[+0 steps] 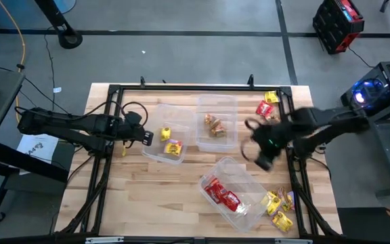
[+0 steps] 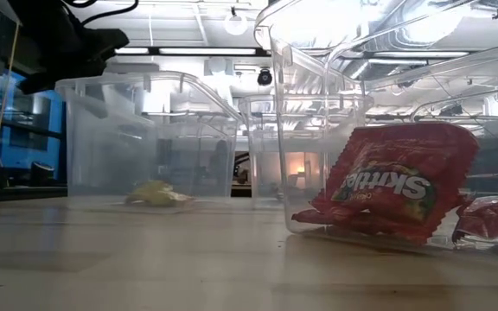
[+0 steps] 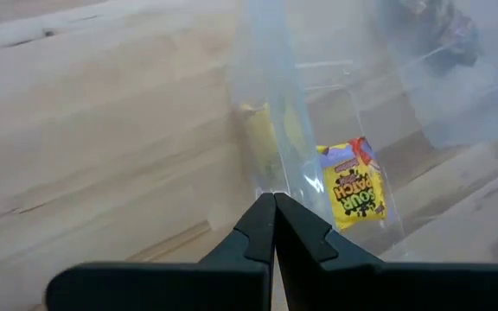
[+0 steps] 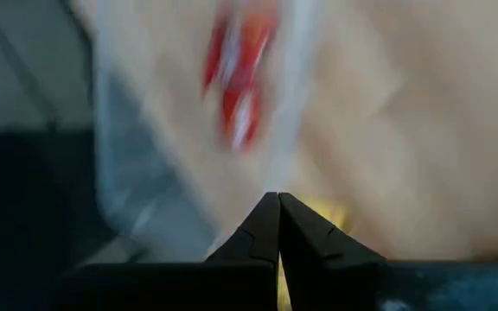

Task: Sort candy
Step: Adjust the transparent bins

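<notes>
Both pincers are closed and empty: left pincer (image 1: 149,137) beside the yellow candy (image 1: 169,142) tub (image 1: 156,153). Right pincer (image 1: 257,150) hangs over the table (image 1: 147,196).

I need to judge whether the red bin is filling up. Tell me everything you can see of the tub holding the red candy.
The tub with the red candy is a clear rectangular plastic tub, upright and open-topped, lying diagonally on the wooden table near its front right. Several red packets lie at one end; the rest looks bare. Loose yellow packets lie just beside it. Neither pincer touches it.
</notes>
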Tool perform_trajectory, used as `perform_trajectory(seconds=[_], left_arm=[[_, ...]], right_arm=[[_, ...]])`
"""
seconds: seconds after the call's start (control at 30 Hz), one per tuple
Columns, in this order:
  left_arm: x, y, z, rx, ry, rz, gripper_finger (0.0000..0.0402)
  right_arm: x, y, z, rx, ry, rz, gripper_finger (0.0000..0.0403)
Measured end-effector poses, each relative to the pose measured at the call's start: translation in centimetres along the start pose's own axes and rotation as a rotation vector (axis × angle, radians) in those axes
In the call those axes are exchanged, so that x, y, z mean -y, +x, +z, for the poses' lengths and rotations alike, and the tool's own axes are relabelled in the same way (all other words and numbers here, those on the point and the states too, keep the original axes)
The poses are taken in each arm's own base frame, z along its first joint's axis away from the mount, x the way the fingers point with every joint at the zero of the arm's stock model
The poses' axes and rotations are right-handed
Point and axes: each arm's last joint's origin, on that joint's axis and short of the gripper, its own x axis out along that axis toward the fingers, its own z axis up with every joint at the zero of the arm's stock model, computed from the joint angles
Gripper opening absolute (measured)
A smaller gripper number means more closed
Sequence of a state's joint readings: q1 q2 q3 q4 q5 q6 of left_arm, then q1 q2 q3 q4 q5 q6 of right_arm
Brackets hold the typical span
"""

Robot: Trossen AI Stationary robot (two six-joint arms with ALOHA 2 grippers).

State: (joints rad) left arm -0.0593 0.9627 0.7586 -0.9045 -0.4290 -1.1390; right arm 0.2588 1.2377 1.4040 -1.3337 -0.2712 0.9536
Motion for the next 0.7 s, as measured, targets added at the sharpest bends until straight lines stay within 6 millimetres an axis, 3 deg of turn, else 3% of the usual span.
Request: perform_trajectory(seconds=[0.2, 0.37, 0.53, 0.7], left_arm=[[0.1, 0.0, 0.1, 0.006, 0.03, -0.012, 0.0], [0.1, 0.0, 0.1, 0.007, 0.038, -0.011, 0.0], [0.1, 0.0, 0.1, 0.029, 0.045, -0.001, 0.0], [0.1, -1.4, 1.2, 0.151, 0.033, -0.014, 0.0]], right_arm=[[-3.8, 2.9, -5.3, -0.32, 0.048, 0.054, 0.0], [-6.2, 9.3, -7.8, -0.535, 0.007, 0.141, 0.0], [-7.6, 14.6, -8.6, -0.531, 0.018, 0.187, 0.0], [-7.6, 17.0, -7.7, -0.415, 0.045, 0.118, 0.0]])
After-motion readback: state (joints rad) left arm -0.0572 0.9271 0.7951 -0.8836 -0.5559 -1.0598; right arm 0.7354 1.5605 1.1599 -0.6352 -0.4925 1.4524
